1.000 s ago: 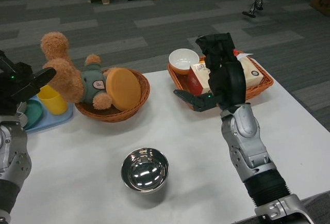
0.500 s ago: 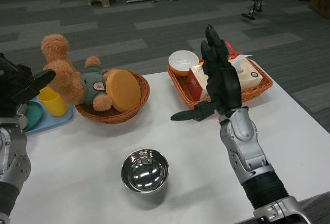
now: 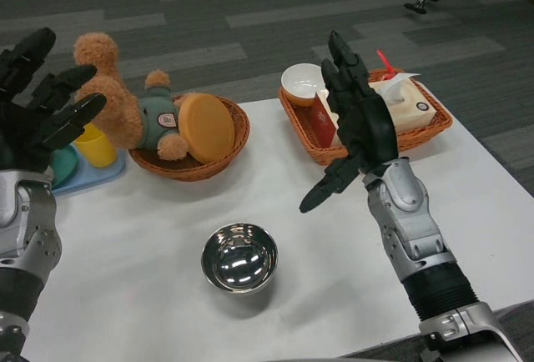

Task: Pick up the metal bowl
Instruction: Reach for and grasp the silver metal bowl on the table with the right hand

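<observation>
Where the white table (image 3: pixel 117 295) runs toward its near edge, sits upright and untouched: the metal bowl (image 3: pixel 239 258), mouth up, polished inside catching room light, nothing in it. Up and right of the bowl, raised above the tabletop and well apart from it: the right hand (image 3: pixel 357 128), fingers spread and extended upward, thumb pointing down and left toward the bowl, grasping nothing. Up and far left of the bowl, at the picture's edge: the left hand (image 3: pixel 37 99), likewise splayed wide and empty, lifted clear of the table.

Directly behind the bowl, on the far side of the table: a round wicker basket (image 3: pixel 190 164), holding a brown teddy bear (image 3: pixel 125 103) in a green top, leaning toward the left over the rim, and an orange disc (image 3: pixel 209 127) propped on edge against the bear. Further left of the bowl than that basket, partly hidden behind the left hand: a yellow cup (image 3: pixel 96 145) standing on a pale blue tray (image 3: pixel 92 178), with a green dish (image 3: pixel 60 164) beside the cup. Behind and right of the bowl, beyond the right hand: a rectangular wicker basket (image 3: pixel 434 135) containing a white bowl (image 3: pixel 302 82), a tissue box (image 3: pixel 405 108) and a red-sided packet (image 3: pixel 325 124), partly covered by the hand.
</observation>
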`<move>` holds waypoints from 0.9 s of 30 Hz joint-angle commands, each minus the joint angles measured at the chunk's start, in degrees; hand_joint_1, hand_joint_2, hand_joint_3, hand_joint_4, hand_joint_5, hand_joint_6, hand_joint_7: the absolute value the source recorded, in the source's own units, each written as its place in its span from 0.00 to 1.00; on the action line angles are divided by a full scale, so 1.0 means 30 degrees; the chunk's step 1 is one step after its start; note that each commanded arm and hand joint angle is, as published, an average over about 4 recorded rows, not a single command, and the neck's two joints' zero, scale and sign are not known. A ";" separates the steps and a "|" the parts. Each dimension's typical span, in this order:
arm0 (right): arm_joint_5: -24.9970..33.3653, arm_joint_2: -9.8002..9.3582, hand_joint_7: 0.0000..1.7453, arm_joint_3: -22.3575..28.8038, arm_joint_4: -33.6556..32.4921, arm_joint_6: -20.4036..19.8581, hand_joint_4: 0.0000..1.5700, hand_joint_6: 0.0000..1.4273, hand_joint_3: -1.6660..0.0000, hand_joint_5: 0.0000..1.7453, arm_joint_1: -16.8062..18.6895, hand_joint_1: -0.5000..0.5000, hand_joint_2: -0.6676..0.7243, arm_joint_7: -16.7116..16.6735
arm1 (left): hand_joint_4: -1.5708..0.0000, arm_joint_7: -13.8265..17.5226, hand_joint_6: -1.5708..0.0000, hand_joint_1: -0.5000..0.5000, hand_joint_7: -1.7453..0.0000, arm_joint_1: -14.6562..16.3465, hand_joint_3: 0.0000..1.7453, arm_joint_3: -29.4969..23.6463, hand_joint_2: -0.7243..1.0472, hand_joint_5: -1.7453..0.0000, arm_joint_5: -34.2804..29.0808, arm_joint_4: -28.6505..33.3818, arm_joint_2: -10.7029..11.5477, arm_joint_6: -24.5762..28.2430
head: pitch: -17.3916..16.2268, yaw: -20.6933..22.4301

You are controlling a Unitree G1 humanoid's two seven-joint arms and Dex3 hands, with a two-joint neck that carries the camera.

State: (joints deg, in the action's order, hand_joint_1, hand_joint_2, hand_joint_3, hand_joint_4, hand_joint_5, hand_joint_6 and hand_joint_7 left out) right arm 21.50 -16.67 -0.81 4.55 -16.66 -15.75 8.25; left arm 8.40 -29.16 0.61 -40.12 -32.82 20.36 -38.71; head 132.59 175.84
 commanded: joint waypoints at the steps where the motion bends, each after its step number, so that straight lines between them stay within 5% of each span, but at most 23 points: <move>1: 0.0728 -0.0377 0.00 0.0255 -0.0492 0.1614 0.00 0.00 0.95 0.00 0.0139 0.12 0.82 0.1264 | 0.89 0.1095 0.89 0.20 1.00 0.0432 0.05 0.0281 0.80 1.00 -0.0748 0.0028 0.0522 0.0731 | -0.0224 0.0086; 7: 0.1050 -0.0699 0.00 0.0629 -0.1048 0.3657 0.00 0.00 0.95 0.00 0.0622 0.18 0.78 0.2736 | 0.98 0.2348 0.98 0.02 1.00 0.1486 0.05 0.0303 0.84 1.00 -0.0455 0.0475 0.0837 0.2086 | -0.0782 0.0057; 15: -0.0019 -0.0948 0.00 0.0607 -0.0858 0.4558 0.00 0.00 0.95 0.00 0.0812 0.25 0.77 0.3227 | 1.00 0.3073 1.00 0.00 1.00 0.2936 0.05 0.0896 0.74 1.00 0.0322 0.0658 0.1006 0.1917 | -0.1388 0.0021; 22: -0.2231 -0.0787 0.00 0.0197 0.0329 0.4192 0.00 0.00 0.95 0.00 0.0856 0.29 0.77 0.3432 | 1.00 0.3058 1.00 0.00 1.00 0.4460 0.05 0.1174 0.63 1.00 0.1787 0.0614 0.0859 0.0042 | -0.1628 0.0180; 27: -0.2663 -0.0816 0.00 -0.1444 0.2233 0.2104 0.00 0.00 0.95 0.00 0.0856 0.29 0.77 0.3022 | 1.00 0.3022 1.00 0.00 1.00 0.4987 0.05 0.1416 0.51 1.00 0.2665 0.0146 0.0552 -0.1584 | -0.1693 0.0208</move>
State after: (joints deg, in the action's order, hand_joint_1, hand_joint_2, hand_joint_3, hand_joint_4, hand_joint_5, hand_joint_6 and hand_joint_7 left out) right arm 13.67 -18.89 -3.65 9.55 -7.48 -13.56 17.92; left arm 17.48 -14.95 4.59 -32.74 -31.57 22.52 -41.59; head 127.52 176.46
